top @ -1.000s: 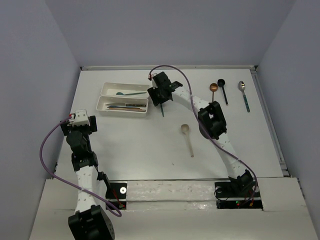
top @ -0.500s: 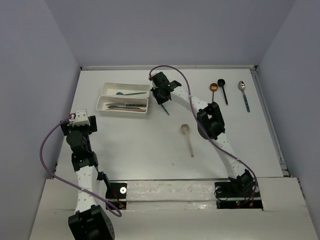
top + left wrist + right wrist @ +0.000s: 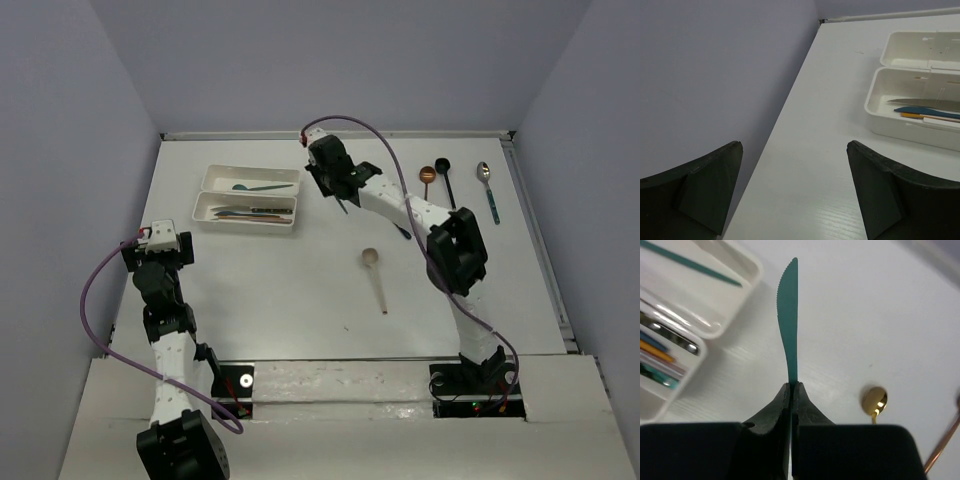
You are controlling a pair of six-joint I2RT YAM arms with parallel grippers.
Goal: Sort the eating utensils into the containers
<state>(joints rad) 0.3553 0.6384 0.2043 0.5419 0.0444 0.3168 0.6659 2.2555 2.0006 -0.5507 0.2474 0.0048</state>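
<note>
My right gripper (image 3: 340, 195) (image 3: 791, 385) is shut on the handle of a teal knife (image 3: 788, 315), which hangs above the table just right of the containers. The containers (image 3: 210, 196) (image 3: 742, 270) are two joined white trays. The far one holds a teal utensil (image 3: 262, 187). The near one holds several utensils (image 3: 250, 212) (image 3: 927, 110). Loose on the table are a beige spoon (image 3: 375, 275), a gold spoon (image 3: 427, 178) (image 3: 875, 402), a black spoon (image 3: 445, 180) and a silver spoon with a teal handle (image 3: 487, 190). My left gripper (image 3: 160, 240) (image 3: 795, 147) stands open over the table's left edge, nothing in it.
A dark blue slim piece (image 3: 403, 231) shows beside the right forearm. A purple cable (image 3: 100, 300) loops off the left arm. The side wall (image 3: 715, 75) runs close along the left gripper. A raised rim (image 3: 535, 230) borders the table on the right.
My right gripper has shut on the teal knife, lifted it off the table and moved slightly back and right. Its elbow has swung right. The left arm has stayed still.
</note>
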